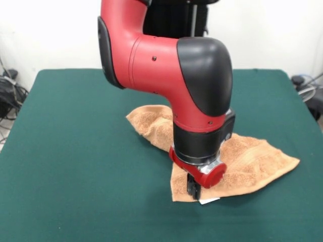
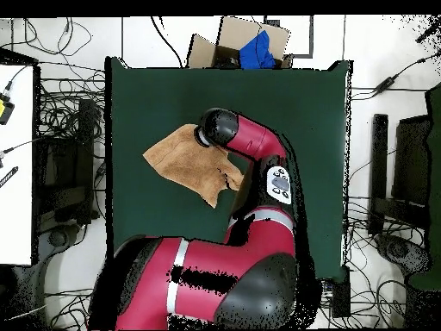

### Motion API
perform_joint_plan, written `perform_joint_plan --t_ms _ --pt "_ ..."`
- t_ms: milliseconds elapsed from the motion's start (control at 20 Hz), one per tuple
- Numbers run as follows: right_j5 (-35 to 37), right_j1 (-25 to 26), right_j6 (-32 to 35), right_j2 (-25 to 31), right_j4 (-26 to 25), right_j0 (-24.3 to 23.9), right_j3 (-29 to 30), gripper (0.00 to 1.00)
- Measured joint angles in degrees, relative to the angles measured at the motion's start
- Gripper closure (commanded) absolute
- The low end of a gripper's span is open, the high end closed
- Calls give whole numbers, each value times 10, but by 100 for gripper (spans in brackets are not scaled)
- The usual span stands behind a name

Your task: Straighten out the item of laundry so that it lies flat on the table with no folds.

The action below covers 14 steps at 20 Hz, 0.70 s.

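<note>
I lower my gripper (image 1: pixel 193 189) onto the rumpled towel's (image 1: pixel 247 159) near edge by its tag (image 1: pixel 208 200), mid-table (image 1: pixel 75 151), likely to pull it flat; whether my jaws have closed, I cannot tell.

One towel (image 1: pixel 252 159) lying on one green table (image 1: pixel 75 151). One white tag (image 1: pixel 208 200) showing at towel's near edge. One red-black arm (image 1: pixel 166 60) reaching down, carrying one gripper (image 1: pixel 193 187). Overhead: one cardboard box (image 2: pixel 231 43) sitting past table's far edge, holding one blue item (image 2: pixel 258 52). Cables lying around, too tangled for counting.
</note>
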Motion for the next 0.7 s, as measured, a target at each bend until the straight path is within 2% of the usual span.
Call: perform_joint_plan --t_ms 450,700 --pt "-41 9 0 -2 0 5 -9 100" --pt "-40 28 0 -18 0 19 -52 100"
